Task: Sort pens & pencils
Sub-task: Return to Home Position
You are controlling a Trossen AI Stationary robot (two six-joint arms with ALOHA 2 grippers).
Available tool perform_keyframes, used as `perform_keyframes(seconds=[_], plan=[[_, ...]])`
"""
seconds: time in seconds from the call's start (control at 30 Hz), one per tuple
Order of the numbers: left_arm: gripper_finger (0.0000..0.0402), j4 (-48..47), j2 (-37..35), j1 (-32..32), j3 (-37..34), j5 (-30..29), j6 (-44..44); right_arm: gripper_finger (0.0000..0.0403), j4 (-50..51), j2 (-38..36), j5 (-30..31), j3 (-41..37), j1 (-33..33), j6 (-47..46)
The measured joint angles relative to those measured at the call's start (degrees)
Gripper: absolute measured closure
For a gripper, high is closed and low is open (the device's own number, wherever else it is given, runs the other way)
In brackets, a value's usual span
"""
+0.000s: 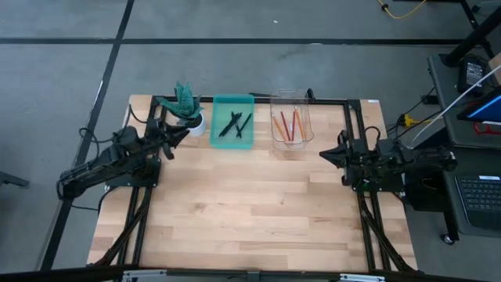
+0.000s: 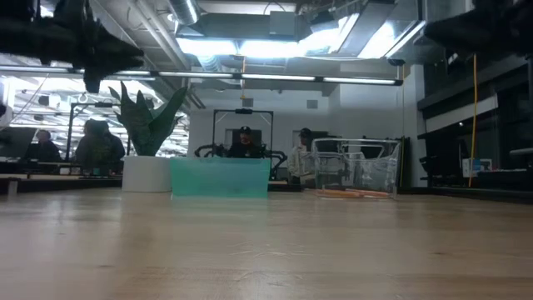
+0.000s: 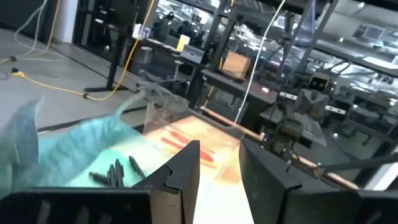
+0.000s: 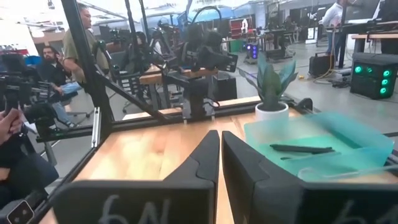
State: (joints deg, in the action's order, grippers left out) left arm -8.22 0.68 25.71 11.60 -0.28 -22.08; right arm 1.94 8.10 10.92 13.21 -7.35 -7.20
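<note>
- Sorting looks finished: no stick shows loose on the bare wood of the table [image 1: 250,204].
- Left gripper [image 3: 217,146] hangs near the table's far left corner, just beside the plant. It holds nothing, and a narrow gap shows between its fingers.
- A green plant [image 1: 186,99] in a white pot [image 1: 196,123] stands at the far edge, touching or almost touching the green bin; I cannot tell which.
- The green bin [image 1: 232,99] sits at the far edge, left of centre. The pens [image 1: 234,124], all black, lie crossed inside it.
- The clear bin [image 1: 307,119] sits at the far edge, right of centre, apart from the green one. The pencils [image 1: 288,125], orange and red, lie side by side inside it.
- Right gripper [image 4: 221,134] waits near the table's right edge, well away from both bins. Its fingers are pressed together on nothing.
- What seems left is only for the arms to settle at rest. Judging from above, nothing on the table blocks either arm.
- Beyond the table, people [image 4: 74,43] sit and stand among desks and equipment, none reaching toward the table.
</note>
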Motion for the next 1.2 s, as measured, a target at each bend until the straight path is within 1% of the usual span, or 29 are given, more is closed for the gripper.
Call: perform_keyframes(seconds=[0.1, 0.3, 0.43, 0.47, 0.57, 0.73, 0.87, 0.97, 1.2], plan=[[0.0295, 2.0, -0.5, -2.1, -2.9, -1.0, 0.1, 0.0382, -1.5, -1.2, 0.0, -2.7, 0.0, -0.1], [0.0295, 5.9, -0.5, -6.3, -6.1, -6.9, 4.4, 0.0382, -2.3, -2.6, 1.2, -5.0, 0.0, 0.0], [0.0295, 12.8, -0.6, -8.9, -9.8, -9.1, 7.5, 0.0382, -2.7, -3.0, 1.5, -6.3, 0.0, 0.2], [0.0295, 13.4, -0.5, -9.5, -10.9, -9.7, 7.6, 0.0382, -2.9, -3.2, 1.5, -6.7, 0.0, 0.2], [0.0295, 13.5, -0.5, -10.6, -11.1, -11.6, 7.7, 0.0382, -3.8, -3.6, 1.6, -7.9, 0.0, 0.2], [0.0295, 13.3, -0.3, -11.3, -11.2, -12.4, 8.1, 0.0382, -4.3, -3.8, 5.2, -10.1, 0.0, 0.1], [0.0295, 13.1, -0.3, -11.3, -11.2, -12.3, 8.2, 0.0382, -6.8, -3.8, 5.5, -12.8, 0.0, 0.6], [0.0295, 13.1, -0.3, -11.3, -11.2, -12.5, 8.3, 0.0382, -6.6, -3.8, 7.4, -12.8, 0.0, 0.0], [0.0295, 13.0, -0.3, -11.3, -11.2, -12.7, 10.6, 0.0382, -6.6, -3.9, 8.0, -12.8, 0.0, 1.3]])
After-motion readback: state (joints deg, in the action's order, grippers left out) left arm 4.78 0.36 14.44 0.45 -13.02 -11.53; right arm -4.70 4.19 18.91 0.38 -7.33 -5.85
